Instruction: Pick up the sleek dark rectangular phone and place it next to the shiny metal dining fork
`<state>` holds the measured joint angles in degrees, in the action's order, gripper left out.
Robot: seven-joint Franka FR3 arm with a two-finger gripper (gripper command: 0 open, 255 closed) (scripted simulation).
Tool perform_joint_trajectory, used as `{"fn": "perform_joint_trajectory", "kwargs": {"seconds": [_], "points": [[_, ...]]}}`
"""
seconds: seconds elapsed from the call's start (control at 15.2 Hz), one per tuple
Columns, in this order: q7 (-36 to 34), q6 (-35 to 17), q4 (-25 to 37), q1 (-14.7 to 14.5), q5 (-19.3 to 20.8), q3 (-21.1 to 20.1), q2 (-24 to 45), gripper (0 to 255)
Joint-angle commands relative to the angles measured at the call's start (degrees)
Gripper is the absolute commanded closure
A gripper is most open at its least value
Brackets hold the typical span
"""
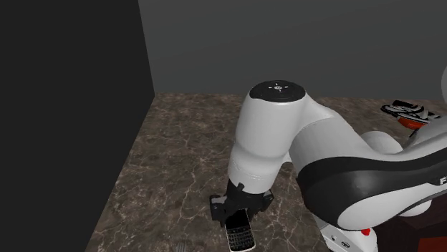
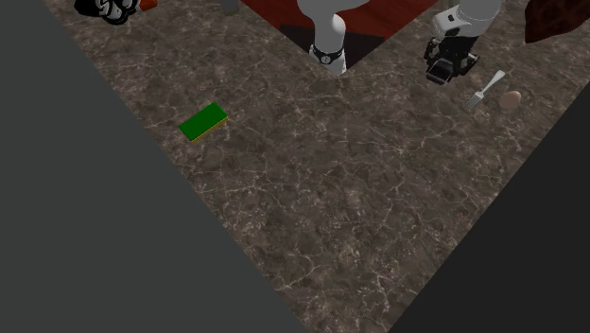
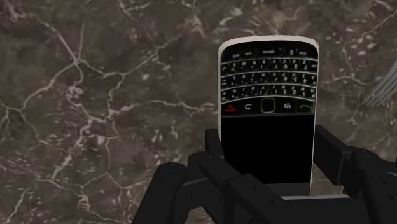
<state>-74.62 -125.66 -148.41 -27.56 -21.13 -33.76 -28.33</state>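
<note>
Your tool [image 3: 270, 139] is closed on the phone [image 3: 267, 105]: in the wrist view the two black fingers [image 3: 214, 145] press against its long edges at the dark screen end, and the keypad end sticks out beyond the fingertips. The phone is black with a pale rim, and its face is turned toward the camera.

In the shoulder view the white arm [image 1: 276, 136] bends down to the tool [image 1: 240, 206] low over the brown veined surface [image 1: 179, 165], and the phone [image 1: 241, 236] pokes out from under it toward the picture's lower edge. You cannot tell from these views whether the phone is clear of the surface or resting on it.

In the second exterior view the tool [image 2: 442, 68] is near the top right, and the fork [image 2: 488, 87] lies just beside it on the picture's right, with a small round tan thing [image 2: 511, 98] next to the fork. A flat green thing [image 2: 203, 121] lies well apart, toward that view's left. The fork's tines [image 3: 382, 89] also show in the wrist view, near the phone's keypad end.
</note>
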Motion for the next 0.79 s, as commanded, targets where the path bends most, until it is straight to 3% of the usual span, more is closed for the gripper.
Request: {"fn": "perform_joint_trajectory", "kwargs": {"seconds": [0.0, 0.53, 0.73], "points": [[-0.03, -1.94, -0.93, 0.08, -0.15, -0.58, 0.97, 255], [-0.43, -10.13, -4.19, 0.80, -0.22, -3.11, 6.01, 255], [-0.44, -10.13, -4.19, 0.80, -0.21, -3.11, 6.01, 255]]}}
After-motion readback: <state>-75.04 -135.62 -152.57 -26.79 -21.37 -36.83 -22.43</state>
